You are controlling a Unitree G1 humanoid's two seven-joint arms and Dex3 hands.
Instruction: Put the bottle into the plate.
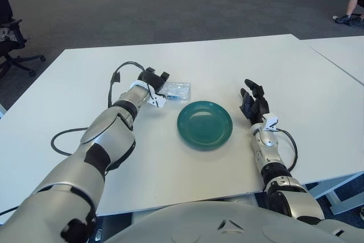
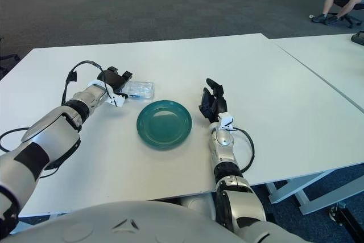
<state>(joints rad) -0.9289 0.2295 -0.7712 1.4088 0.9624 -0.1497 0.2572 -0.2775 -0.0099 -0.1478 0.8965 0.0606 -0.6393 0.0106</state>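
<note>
one big white table point(image 1: 85, 89) fills my view, and on it sits the green plate point(image 1: 205, 124), nothing in it. my left hand point(image 1: 152, 79) is out past the plate's far left edge, and the clear bottle point(image 1: 176, 90) lies on its side on the table just to the right of that hand, touching the fingers. can't tell if the fingers actually grip it or just sit against it. my right hand point(image 1: 252, 104) shows right of the plate, fingers loose and pointing up, holding nothing.
</note>
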